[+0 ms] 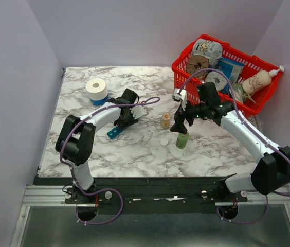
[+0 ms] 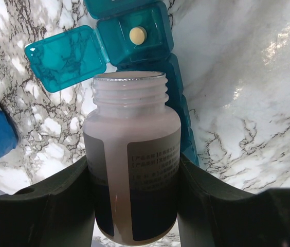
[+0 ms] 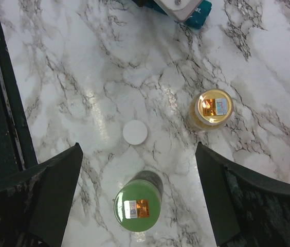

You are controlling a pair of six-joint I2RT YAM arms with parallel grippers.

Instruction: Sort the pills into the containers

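Note:
My left gripper (image 2: 134,206) is shut on an open white pill bottle (image 2: 132,154), its mouth tilted over the teal pill organiser (image 2: 176,103). One compartment lid (image 2: 65,57) is open and a yellow pill (image 2: 138,34) lies in that compartment. In the top view the left gripper (image 1: 126,117) is over the organiser (image 1: 115,133). My right gripper (image 3: 137,206) is open above a green-capped bottle (image 3: 137,206), which shows in the top view (image 1: 182,140). A yellow-capped bottle (image 3: 213,108) and a loose white cap (image 3: 135,132) stand beside it.
A red wire basket (image 1: 226,72) full of packets and a lotion bottle sits at the back right. A roll of tape on a blue base (image 1: 96,90) stands at the back left. The table's dark front edge (image 3: 1,103) shows in the right wrist view.

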